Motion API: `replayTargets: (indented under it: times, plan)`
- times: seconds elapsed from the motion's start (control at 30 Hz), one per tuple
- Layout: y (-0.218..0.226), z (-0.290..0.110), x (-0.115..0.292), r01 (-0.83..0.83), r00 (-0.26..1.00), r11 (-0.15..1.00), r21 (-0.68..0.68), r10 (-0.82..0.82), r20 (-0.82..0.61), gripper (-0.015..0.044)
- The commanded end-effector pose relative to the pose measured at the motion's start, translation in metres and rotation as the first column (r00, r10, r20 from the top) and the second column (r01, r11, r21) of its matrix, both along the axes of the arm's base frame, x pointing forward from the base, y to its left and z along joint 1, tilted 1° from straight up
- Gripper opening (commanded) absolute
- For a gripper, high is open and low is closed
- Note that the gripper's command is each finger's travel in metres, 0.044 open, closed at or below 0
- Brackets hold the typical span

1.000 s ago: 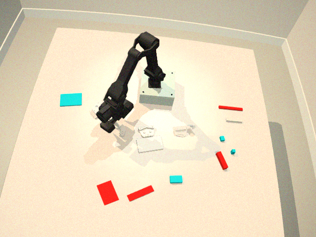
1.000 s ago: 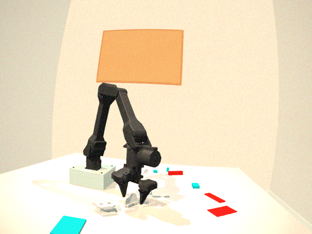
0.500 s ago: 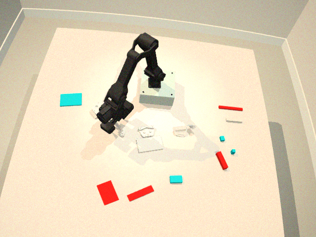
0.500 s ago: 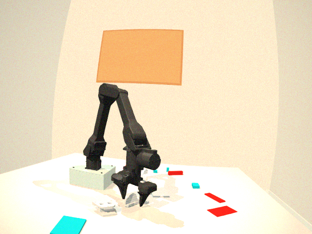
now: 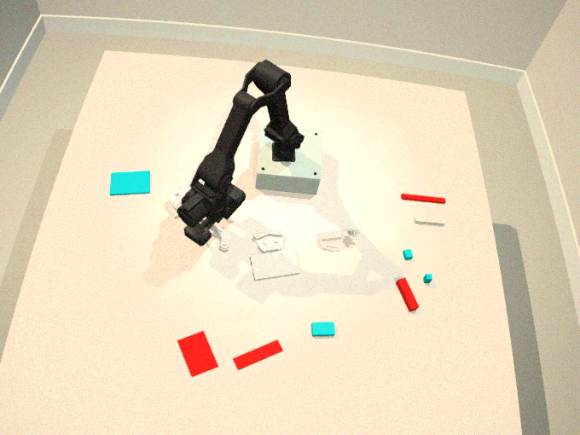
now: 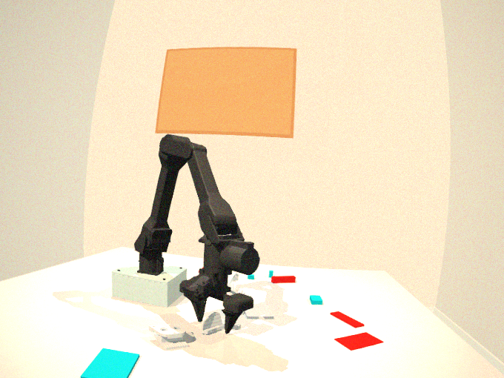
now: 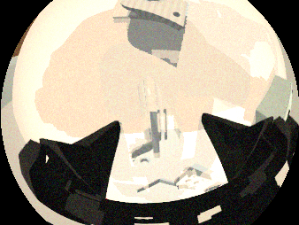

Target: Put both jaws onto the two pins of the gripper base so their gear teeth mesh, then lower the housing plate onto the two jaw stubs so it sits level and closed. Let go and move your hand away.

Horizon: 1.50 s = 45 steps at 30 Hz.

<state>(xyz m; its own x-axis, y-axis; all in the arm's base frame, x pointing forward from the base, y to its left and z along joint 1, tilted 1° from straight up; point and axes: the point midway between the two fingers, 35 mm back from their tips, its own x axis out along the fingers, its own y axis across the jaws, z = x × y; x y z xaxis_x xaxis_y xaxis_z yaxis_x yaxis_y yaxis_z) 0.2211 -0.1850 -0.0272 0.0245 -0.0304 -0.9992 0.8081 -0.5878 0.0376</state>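
Note:
My gripper (image 6: 213, 327) (image 7: 163, 120) is open, its fingers low on either side of a pale jaw (image 5: 223, 242) (image 6: 211, 323) (image 7: 155, 137). Its grip on the jaw is not closed. In the top view the hand hides its fingertips and part of this jaw. The other pale jaw (image 5: 333, 240) lies apart to the right. The white gripper base (image 5: 269, 240) with small round pins lies between the two jaws. What looks like the housing plate (image 5: 175, 199) (image 6: 167, 333) (image 7: 155, 13), pale and with holes, lies on the other side of the hand, partly hidden in the top view.
A flat white rectangle (image 5: 276, 265) adjoins the base. The arm's pale green pedestal (image 5: 287, 183) (image 6: 140, 287) stands behind. A cyan slab (image 5: 130, 182) (image 6: 110, 362) lies at the left. Red pieces (image 5: 197, 353) (image 5: 258, 354) and a cyan block (image 5: 322, 328) lie in front, several small blocks at the right.

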Motion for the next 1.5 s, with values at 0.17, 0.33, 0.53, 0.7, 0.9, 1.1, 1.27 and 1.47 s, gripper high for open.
replayTargets:
  times: [0.17, 0.33, 0.53, 0.7, 0.9, 1.1, 1.27, 1.47]
  plan:
    - [0.0, 0.0, 0.0, 0.0, 1.0, 1.0, 0.0, 0.0, 0.0, 0.023]
    - [0.0, 0.0, 0.0, 0.0, 1.0, 1.0, 0.0, 0.0, 0.0, 0.0138]
    - [0.0, 0.0, 0.0, 0.0, 1.0, 1.0, 0.0, 0.0, 0.0, 0.0134]
    - [0.0, 0.0, 0.0, 0.0, 1.0, 1.0, 0.0, 0.0, 0.0, 0.0134]
    - [0.0, 0.004, 0.0, 0.0, 1.0, 1.0, 0.0, 0.0, 0.0, 0.0134]
    - [-0.001, 0.023, 0.002, 0.001, 1.0, 1.0, 0.0, -0.001, 0.001, 0.0134]
    - [-0.001, 0.038, 0.002, 0.002, 1.0, 1.0, 0.0, -0.002, 0.002, 0.0134]
    - [0.0, 0.058, 0.001, 0.003, 1.0, 1.0, 0.0, -0.003, 0.002, 0.0134]
